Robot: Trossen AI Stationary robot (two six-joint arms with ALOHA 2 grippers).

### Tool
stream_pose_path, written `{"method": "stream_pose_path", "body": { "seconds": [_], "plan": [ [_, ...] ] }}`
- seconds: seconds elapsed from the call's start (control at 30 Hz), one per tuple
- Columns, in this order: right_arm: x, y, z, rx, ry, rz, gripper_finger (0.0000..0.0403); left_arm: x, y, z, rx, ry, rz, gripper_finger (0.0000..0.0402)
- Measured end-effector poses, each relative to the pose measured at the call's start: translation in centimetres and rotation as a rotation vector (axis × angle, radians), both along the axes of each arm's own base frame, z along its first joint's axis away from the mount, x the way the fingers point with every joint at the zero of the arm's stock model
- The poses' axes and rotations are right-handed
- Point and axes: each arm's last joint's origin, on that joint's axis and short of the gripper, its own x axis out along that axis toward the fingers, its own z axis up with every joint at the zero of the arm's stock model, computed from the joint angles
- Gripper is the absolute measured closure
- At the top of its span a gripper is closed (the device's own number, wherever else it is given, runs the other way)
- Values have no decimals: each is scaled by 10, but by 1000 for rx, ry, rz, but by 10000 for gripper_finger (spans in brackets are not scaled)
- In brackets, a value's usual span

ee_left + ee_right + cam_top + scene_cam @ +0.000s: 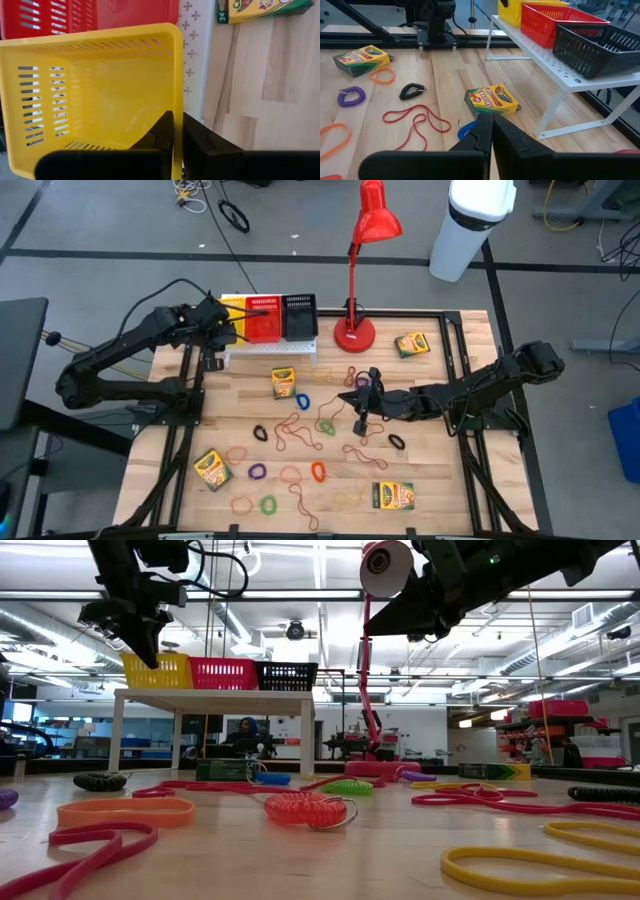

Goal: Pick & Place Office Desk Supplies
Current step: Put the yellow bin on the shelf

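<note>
Overhead, table-level, two wrist views; yellow basket perhaps shared.

— What are the arms like?
— Both the left arm and the right arm are dark, built of chunky jointed links, with black cables running along them.
— And the fingers?
— Flat, black, wedge-shaped fingers, matte.
</note>
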Motion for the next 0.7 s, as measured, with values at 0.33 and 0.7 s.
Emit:
{"method": "stream_pose_path", "body": {
  "seconds": [0.33, 0.7],
  "plan": [
    [0, 0, 0, 0, 0, 0, 382, -3, 0, 1, 32, 13, 64, 339],
    [0, 0, 0, 0, 0, 0, 382, 2, -4, 2, -10, -45, 45, 303]
  ]
}}
